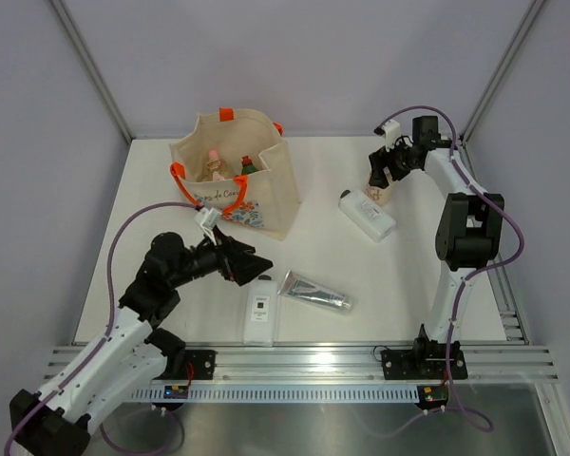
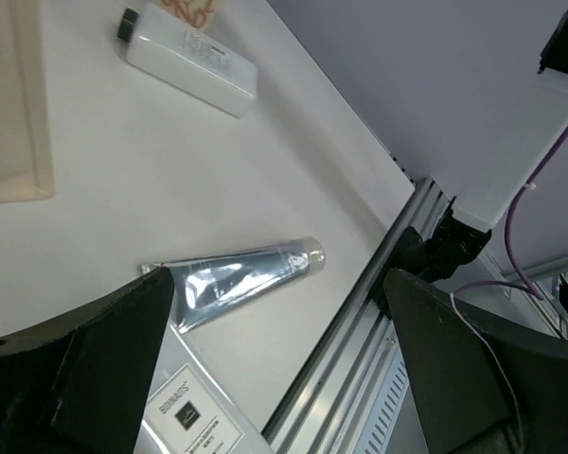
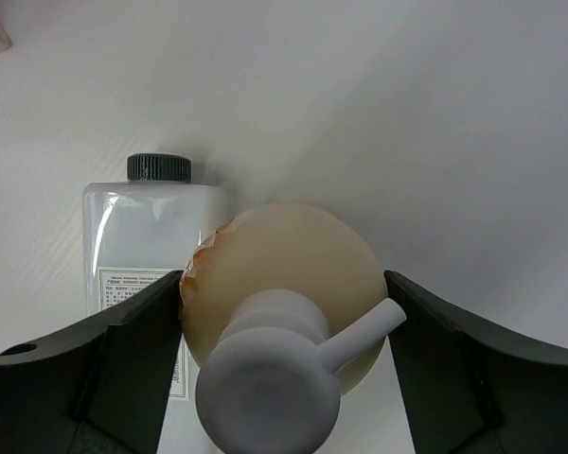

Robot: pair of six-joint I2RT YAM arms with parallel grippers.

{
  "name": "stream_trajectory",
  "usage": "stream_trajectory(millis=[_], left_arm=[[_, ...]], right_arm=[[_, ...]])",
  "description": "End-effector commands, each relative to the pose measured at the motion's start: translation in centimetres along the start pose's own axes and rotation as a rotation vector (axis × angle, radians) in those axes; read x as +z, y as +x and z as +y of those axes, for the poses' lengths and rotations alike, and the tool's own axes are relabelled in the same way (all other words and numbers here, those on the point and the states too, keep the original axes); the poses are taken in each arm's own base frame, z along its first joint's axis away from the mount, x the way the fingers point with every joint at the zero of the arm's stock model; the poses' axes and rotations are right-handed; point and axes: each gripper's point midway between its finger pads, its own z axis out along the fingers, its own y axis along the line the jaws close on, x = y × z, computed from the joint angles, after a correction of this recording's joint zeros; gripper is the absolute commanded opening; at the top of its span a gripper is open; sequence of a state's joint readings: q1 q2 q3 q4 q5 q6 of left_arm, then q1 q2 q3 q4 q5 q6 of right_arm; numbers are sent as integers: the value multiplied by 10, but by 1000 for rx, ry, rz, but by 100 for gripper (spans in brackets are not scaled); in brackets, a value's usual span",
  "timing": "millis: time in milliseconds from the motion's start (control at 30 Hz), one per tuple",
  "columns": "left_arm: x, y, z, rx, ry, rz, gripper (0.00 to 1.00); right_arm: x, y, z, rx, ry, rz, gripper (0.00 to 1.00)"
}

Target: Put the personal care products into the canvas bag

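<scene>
If pinched off-centre, could squirt the beige pump bottle (image 3: 275,274) from the right hand (image 1: 387,174) (clenched or not, cannot tell) into the white bottle (image 3: 142,246)

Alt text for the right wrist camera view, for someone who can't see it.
A beige pump bottle, seen from above, stands between the open fingers of the right tool. At its left, a white bottle with a dark cap lies on the table.

The canvas bag (image 1: 271,190) is cream with orange handles (image 1: 178,179), the tube (image 1: 313,292) silver, the pump bottle (image 3: 293,265) beige.
</scene>
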State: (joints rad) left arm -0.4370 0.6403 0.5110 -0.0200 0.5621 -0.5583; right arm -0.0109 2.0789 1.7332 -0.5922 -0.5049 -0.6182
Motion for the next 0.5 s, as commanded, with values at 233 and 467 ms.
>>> stream_trajectory(millis=[233,467], left_arm=[[29,-20,-40,96,117,-16,99],[31,-20,-38,98,111,-23,99]], right_arm=[[4,30,9,114,-8,125,100],[5,27,13,112,-33,112,85]])
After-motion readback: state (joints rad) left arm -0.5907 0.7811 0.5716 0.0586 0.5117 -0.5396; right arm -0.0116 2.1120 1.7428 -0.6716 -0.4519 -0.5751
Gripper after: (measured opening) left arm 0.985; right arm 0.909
